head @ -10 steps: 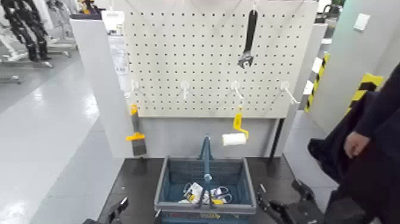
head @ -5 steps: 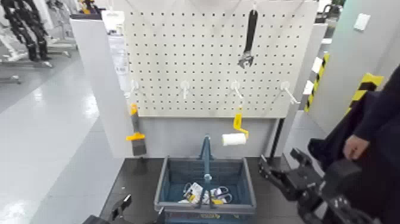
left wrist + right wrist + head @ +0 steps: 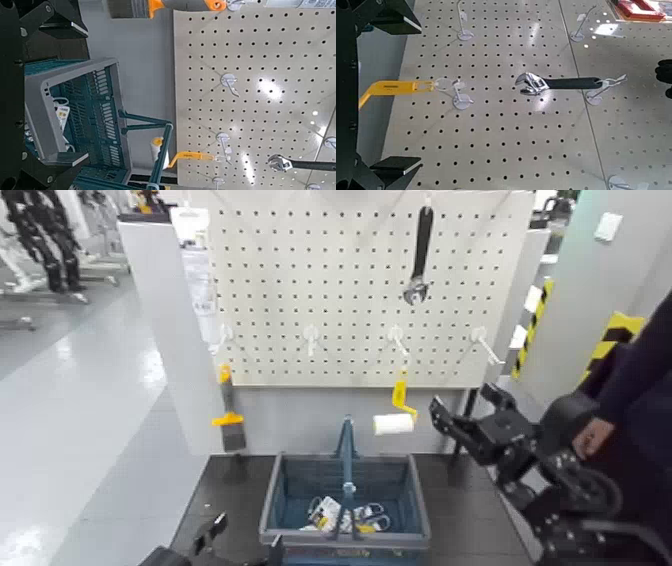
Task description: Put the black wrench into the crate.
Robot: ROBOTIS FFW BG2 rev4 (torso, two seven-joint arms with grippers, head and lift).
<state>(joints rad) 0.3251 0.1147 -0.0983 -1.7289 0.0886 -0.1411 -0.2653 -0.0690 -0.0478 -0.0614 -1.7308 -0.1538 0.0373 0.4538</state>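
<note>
Your black wrench [image 3: 419, 260] hangs on the pegboard [image 3: 300, 290], high on its right-hand side, handle up and metal head down, and nothing grips it. Your right gripper [image 3: 464, 414] is raised in front of the board's lower right corner, just beside the paint roller [image 3: 396, 422], its fingers apart with nothing between them. Below and to the left of that gripper, the crate [image 3: 345, 542] sits on the dark table [image 3: 470, 505], its central handle [image 3: 347, 450] upright, with a few small packets [image 3: 325, 513] inside. Your left gripper [image 3: 240, 542] is low, at the crate's left side, fingers apart and empty too. You have a brush [image 3: 230, 425] with an orange-and-dark look hanging at the board's lower left, and a person's hand [image 3: 593, 437] showing beyond your right arm.
</note>
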